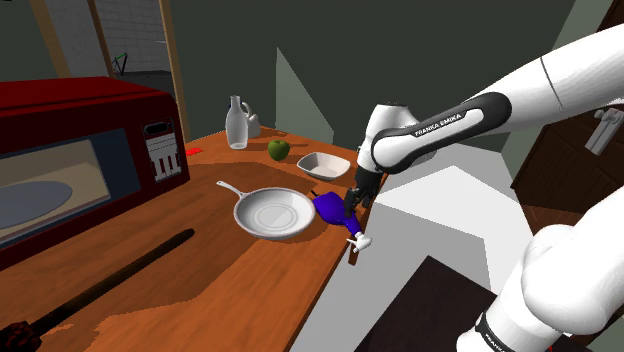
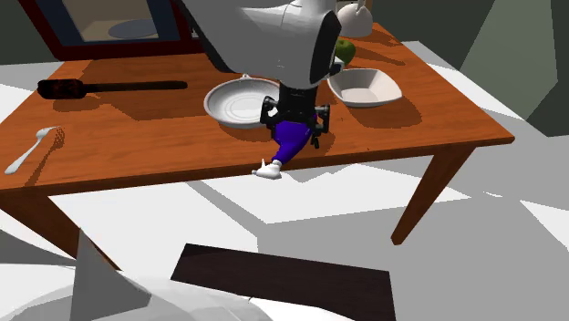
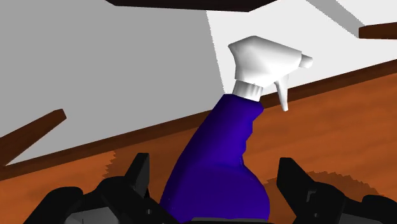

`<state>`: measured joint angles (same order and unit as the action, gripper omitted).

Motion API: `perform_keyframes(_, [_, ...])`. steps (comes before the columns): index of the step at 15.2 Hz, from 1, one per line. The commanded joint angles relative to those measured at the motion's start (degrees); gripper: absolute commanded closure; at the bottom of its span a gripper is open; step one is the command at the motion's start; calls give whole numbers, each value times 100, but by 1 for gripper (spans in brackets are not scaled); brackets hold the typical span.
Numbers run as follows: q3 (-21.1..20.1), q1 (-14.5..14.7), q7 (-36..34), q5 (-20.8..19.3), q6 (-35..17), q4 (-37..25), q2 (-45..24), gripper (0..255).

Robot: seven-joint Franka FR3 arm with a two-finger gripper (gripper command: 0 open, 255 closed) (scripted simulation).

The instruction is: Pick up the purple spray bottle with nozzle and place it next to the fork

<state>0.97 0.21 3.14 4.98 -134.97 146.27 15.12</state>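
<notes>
The purple spray bottle (image 1: 328, 207) (image 2: 290, 139) (image 3: 222, 159) lies on its side at the wooden table's edge, and its white nozzle (image 3: 264, 60) sticks out past that edge. My gripper (image 1: 352, 205) (image 2: 294, 117) (image 3: 213, 170) is low over the bottle's body, open, with one black finger on each side. In the wrist view a gap shows between the bottle and one finger. The fork (image 2: 32, 150) lies far off, at the table end on the second exterior view's left.
A white frying pan (image 1: 272, 212) (image 2: 242, 100) sits right beside the bottle. A white bowl (image 1: 323, 163), a green apple (image 1: 278, 149) and a glass jug (image 1: 237, 122) stand farther back. A red microwave (image 1: 80, 150) and a black spatula (image 2: 109, 88) occupy the shoulder view's left.
</notes>
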Motion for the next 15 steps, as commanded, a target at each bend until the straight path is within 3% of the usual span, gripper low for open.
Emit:
perform_keyframes(1, [-5, 22, 10, 50, -248, 2, -190, 0])
perform_keyframes(7, [-16, 59, 61, 129, -826, 143, -627, 0])
perform_keyframes(15, [-16, 59, 62, 129, -825, 144, -626, 0])
